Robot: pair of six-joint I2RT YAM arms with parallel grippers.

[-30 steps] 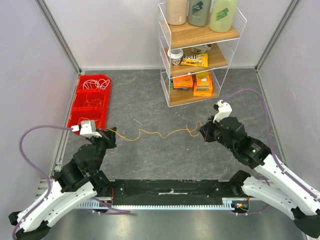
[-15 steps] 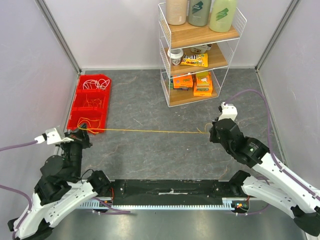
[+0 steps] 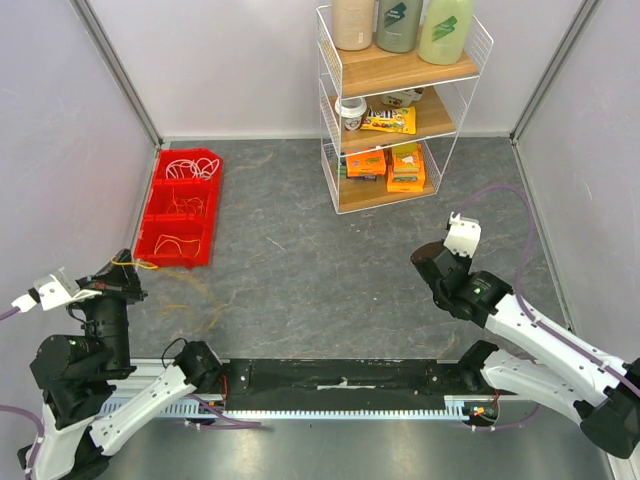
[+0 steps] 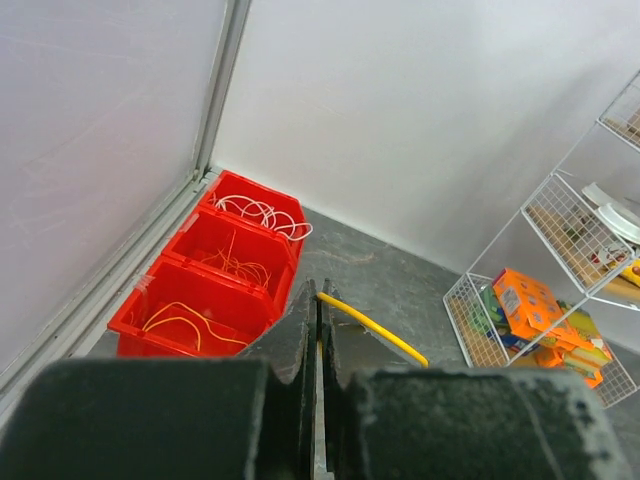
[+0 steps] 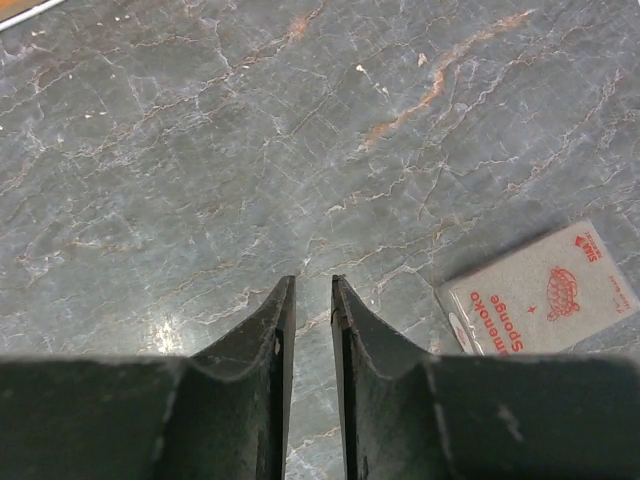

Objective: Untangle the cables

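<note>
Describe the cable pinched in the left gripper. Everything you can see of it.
The yellow cable is thin, smooth and plastic-looking. It is pinched between the shut jaws of the left gripper, above the grey floor. From the jaws it runs out to the right in a gentle arc, then the wrist view loses it. From above, only a short orange-yellow stretch shows at the gripper; the rest is a faint blur.

A dark grey, marble-veined floor point(image 3: 300, 200) fills the middle of the top view, enclosed by plain pale walls point(image 3: 230, 60) along the top and both sides. A white wire shelf rack point(image 3: 395, 70) with wooden boards stands at the upper centre-right, under even, soft light.
</note>
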